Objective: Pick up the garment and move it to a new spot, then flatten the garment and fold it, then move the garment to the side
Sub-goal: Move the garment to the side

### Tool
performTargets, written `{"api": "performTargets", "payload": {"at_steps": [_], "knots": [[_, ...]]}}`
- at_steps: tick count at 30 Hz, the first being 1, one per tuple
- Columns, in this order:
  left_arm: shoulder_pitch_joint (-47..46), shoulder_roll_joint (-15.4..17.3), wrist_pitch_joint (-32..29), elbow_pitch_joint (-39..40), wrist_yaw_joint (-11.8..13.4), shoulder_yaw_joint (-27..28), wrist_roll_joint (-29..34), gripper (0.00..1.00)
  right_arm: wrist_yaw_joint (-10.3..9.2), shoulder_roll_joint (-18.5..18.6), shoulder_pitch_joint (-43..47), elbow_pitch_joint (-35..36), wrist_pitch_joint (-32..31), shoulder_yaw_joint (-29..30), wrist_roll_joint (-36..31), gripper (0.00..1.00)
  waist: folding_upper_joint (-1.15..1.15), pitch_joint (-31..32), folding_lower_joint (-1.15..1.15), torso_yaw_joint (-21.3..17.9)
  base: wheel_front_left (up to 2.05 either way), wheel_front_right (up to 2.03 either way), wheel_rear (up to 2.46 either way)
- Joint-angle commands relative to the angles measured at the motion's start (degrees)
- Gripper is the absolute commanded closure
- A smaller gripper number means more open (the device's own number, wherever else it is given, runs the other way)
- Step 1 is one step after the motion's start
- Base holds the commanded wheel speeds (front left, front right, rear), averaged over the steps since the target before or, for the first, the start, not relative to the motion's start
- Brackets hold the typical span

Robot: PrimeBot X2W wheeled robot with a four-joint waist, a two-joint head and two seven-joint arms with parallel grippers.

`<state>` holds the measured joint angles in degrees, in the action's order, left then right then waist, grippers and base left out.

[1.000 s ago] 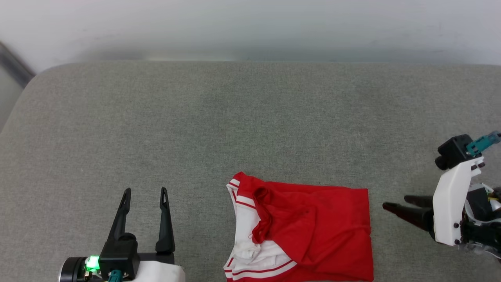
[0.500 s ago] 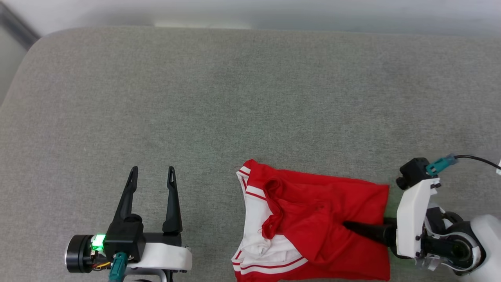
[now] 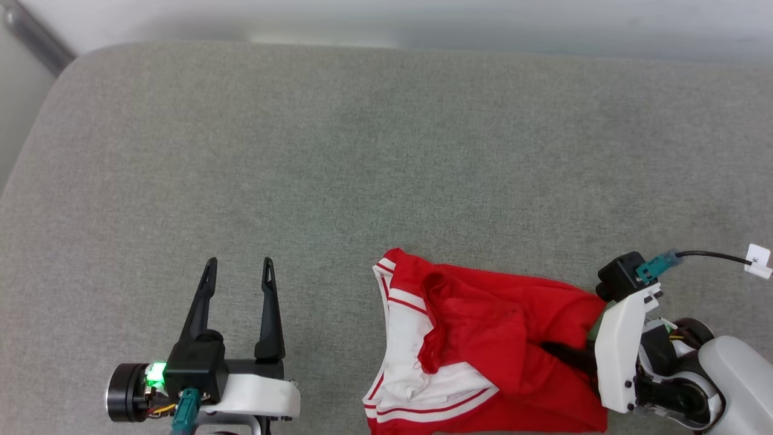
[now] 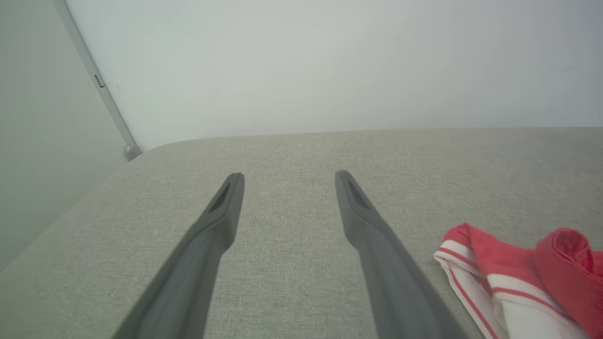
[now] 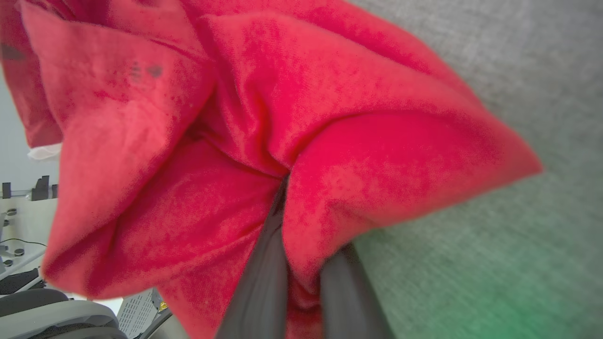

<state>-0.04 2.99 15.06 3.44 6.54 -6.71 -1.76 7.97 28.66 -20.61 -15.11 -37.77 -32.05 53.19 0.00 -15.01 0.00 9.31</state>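
The garment [image 3: 483,326], a red jersey with white sleeves and red-white striped trim, lies crumpled at the front of the grey cushion [image 3: 338,169]. My right gripper [image 3: 552,350] reaches in from the right and is shut on the garment's bunched right edge. In the right wrist view, red cloth [image 5: 226,122] is pinched between the two dark fingers [image 5: 261,282], hiding their tips. My left gripper [image 3: 238,266] stands open to the left of the garment, apart from it, with nothing between its fingers. The left wrist view shows the same open gripper [image 4: 287,179] and the garment's striped corner [image 4: 494,282] at lower right.
The cushion's rounded far-left corner [image 3: 72,66] meets a pale wall [image 3: 386,18], where a metal rail [image 3: 36,36] runs. A black cable with a white tag [image 3: 758,260] trails from my right wrist. Bare cushion stretches behind and left of the garment.
My right gripper has moved left into the garment's right edge and shut on it, bunching the cloth. The head camera has shifted. The left gripper has stayed open.
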Motion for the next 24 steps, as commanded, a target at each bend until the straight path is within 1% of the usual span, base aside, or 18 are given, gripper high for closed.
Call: {"api": "performTargets", "payload": {"at_steps": [1, 6, 12, 16, 18, 21, 24], "knots": [[1.2, -0.1, 0.1, -0.2, 0.1, 0.4, -0.2, 0.00, -0.75, 1.4, -1.9, 0.1, 2.5, -2.2, -1.3, 1.00, 0.00, 2.4, 0.00, -0.8, 0.00, 0.00, 0.00], [3.1, -0.1, 0.1, 0.2, 0.4, 1.2, -0.4, 0.00, -0.51, 4.4, -5.2, 4.6, 5.3, -5.5, -2.1, 1.00, 0.00, 5.3, 0.00, -3.6, 0.00, 0.00, 0.00], [4.9, -0.1, 0.1, 1.2, 0.6, 2.3, -0.7, 0.00, -0.51, 9.9, -9.6, 11.6, 6.5, -8.1, -4.2, 1.00, 0.00, 6.2, 0.00, -9.4, 0.00, 0.00, 0.00], [4.6, -0.1, 0.1, 2.0, 0.6, 3.0, -0.9, 0.00, -0.52, 14.4, -11.9, 16.3, 6.2, -8.7, -5.8, 1.00, 0.00, 4.7, 0.00, -14.3, 0.00, 0.00, 0.00], [3.9, -0.1, 0.1, 2.4, 0.2, 3.1, -0.5, 0.00, -0.52, 16.5, -12.8, 17.9, 6.2, -8.2, -6.6, 1.00, 0.00, 3.6, 0.00, -16.7, 0.00, 0.00, 0.00], [2.6, 0.0, 0.1, 3.0, -0.4, 3.7, 0.3, 0.00, -0.52, 19.3, -13.9, 18.8, 6.2, -7.1, -7.6, 1.00, 0.00, 1.7, 0.00, -20.2, 0.00, 0.00, 0.00], [1.4, 0.9, 0.1, 3.2, -1.2, 4.3, 0.8, 0.00, -0.52, 21.8, -15.4, 17.8, 6.4, -6.0, -9.2, 1.00, 0.00, -0.4, 0.00, -23.1, 0.00, 0.00, 0.00]]}}
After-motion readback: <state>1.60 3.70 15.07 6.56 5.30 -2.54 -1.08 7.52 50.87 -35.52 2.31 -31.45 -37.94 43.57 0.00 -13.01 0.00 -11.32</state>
